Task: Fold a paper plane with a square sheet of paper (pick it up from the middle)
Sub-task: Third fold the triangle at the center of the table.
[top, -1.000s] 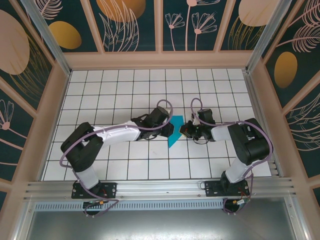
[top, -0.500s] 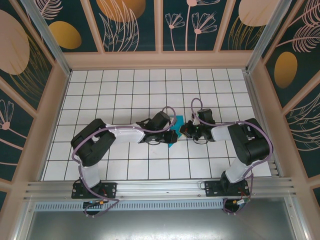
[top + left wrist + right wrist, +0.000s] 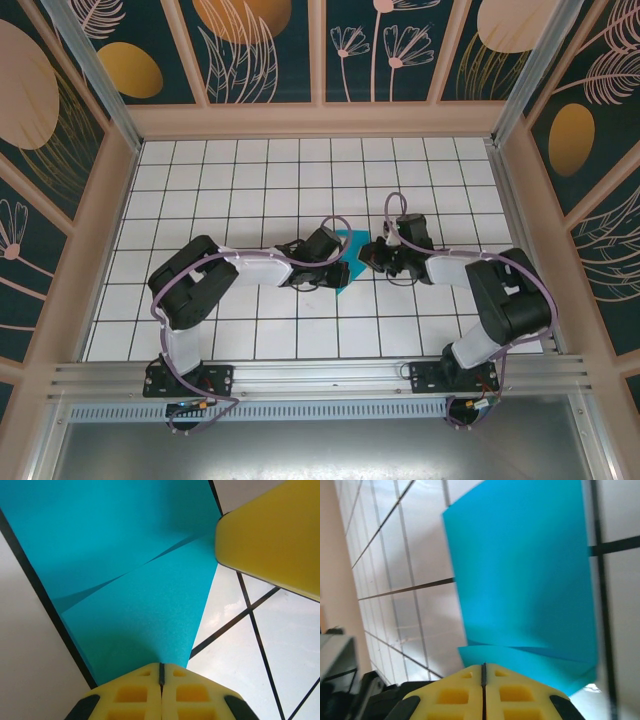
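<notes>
A thin teal-blue sheet of paper (image 3: pixel 347 238), partly folded with a slanting crease, sits near the middle of the white tiled tabletop (image 3: pixel 250 180), between two black robot arms that reach in from either side. The left tool (image 3: pixel 344 264) meets it from the left and the right tool (image 3: pixel 368 254) from the right, almost tip to tip. In the left wrist view, the left tool (image 3: pixel 161 667) has its yellow fingers pressed fully together on a narrow end of the paper (image 3: pixel 135 580). In the right wrist view, the right tool (image 3: pixel 484 667) is likewise fully closed, just above the paper's (image 3: pixel 520 570) overlapping lower edge.
</notes>
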